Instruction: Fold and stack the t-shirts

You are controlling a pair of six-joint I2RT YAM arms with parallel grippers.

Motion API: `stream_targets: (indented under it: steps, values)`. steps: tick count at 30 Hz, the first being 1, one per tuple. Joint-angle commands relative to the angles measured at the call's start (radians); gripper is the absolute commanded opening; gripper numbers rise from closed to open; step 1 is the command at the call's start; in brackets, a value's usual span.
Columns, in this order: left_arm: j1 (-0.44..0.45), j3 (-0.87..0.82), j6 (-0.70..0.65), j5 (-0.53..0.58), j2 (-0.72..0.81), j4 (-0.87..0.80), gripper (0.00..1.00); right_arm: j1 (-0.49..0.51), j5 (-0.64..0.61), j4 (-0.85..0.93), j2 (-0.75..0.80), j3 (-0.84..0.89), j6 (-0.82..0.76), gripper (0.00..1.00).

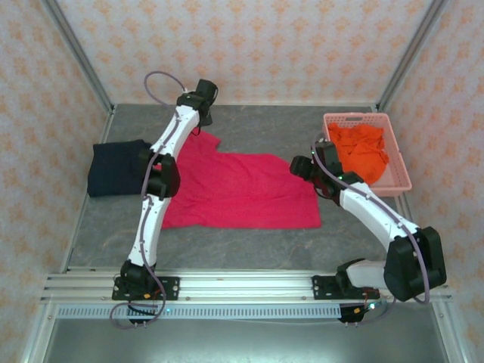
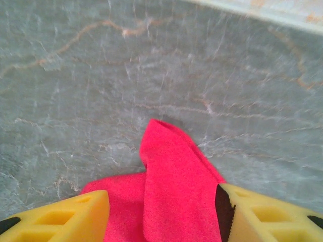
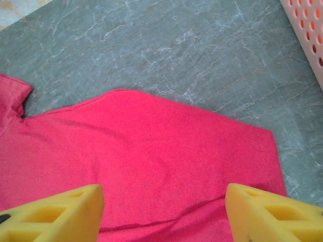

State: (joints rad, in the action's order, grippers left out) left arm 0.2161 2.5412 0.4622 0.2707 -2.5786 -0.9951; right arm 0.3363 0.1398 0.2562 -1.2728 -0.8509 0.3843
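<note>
Crimson-pink t-shirt (image 1: 242, 189), dark navy t-shirt (image 1: 117, 168), bright orange t-shirt (image 1: 361, 150); pale pink lattice basket (image 1: 355, 116); grey veined desk (image 1: 265, 122); peach floral-patterned walls (image 1: 249, 45).

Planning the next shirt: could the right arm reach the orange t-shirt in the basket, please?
Probably yes: the orange t-shirt lies uncovered in the open basket, close beside the right gripper, nothing between them.

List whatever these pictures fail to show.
- Top view: left arm covers part of the crimson-pink shirt.
- Top view: basket walls hide the orange shirt's lower folds.
- Right wrist view: right edge cuts off the basket.
- Left wrist view: bottom edge cuts off the sleeve.
</note>
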Motion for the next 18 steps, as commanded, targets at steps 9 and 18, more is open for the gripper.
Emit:
stream_targets:
  steps: [9, 18]
  values:
    - [-0.022, 0.067, -0.004, -0.022, -0.110, -0.047, 0.55, -0.008, -0.037, 0.027, 0.084, 0.070, 0.022, 0.66]
    - [-0.056, 0.119, -0.034, -0.076, -0.161, 0.006, 0.45, -0.008, -0.048, 0.028, 0.121, 0.100, 0.038, 0.66]
